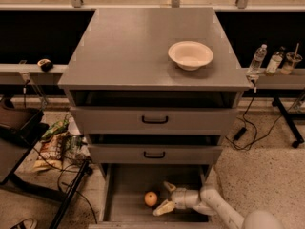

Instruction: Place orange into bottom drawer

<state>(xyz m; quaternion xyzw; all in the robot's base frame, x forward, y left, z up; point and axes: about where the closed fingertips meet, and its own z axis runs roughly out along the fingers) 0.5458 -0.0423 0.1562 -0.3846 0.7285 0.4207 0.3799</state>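
Note:
The orange [151, 198] lies on the floor of the open bottom drawer [125, 185], left of centre. My gripper [165, 197] is inside the drawer just right of the orange, with its cream fingers [163, 208] spread open and nothing between them. The orange rests free, a small gap from the fingertips. My white arm reaches in from the lower right.
Two upper grey drawers [153, 120] with black handles sit above, slightly pulled out. A shallow white bowl [190, 55] stands on the cabinet top. Bottles [257, 58] stand on a ledge at right. Cables and bags [55, 144] lie on the floor at left.

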